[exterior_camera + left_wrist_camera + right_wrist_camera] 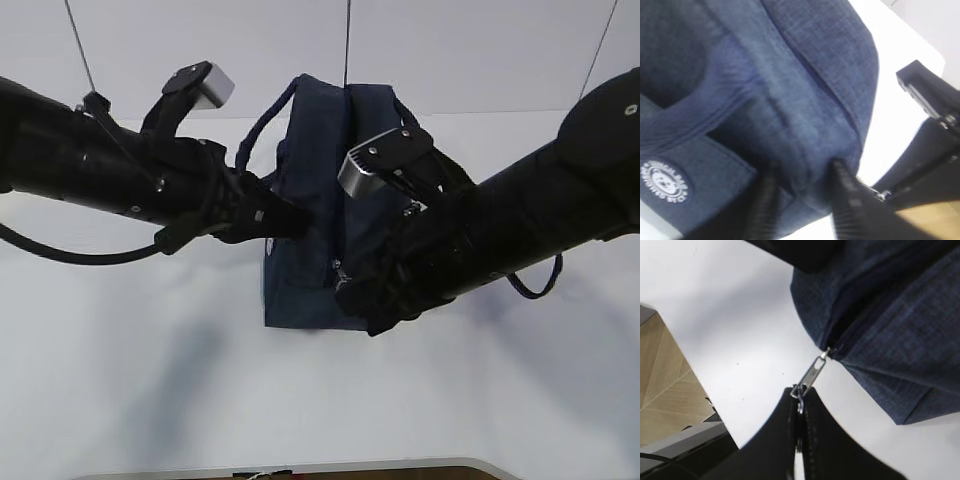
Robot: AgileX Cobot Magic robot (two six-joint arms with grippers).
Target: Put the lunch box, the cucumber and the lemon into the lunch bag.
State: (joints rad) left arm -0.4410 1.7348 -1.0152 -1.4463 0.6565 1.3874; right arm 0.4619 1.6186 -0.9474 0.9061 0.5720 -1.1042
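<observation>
The lunch bag (pixel 310 200) is being zipped shut, fabric being pinched by the left gripper (pixel 802 192) and the zipper pull (pixel 811 376) being clenched by the right gripper (pixel 801 405), everything being packed already.

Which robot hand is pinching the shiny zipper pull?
The right gripper. Its jaws are shut on the zipper pull at the bag's corner; the left gripper pinches only blue fabric.

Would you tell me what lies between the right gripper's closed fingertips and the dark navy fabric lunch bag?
The silver metal zipper pull bridges the right gripper and the lunch bag, in the right wrist view.
</observation>
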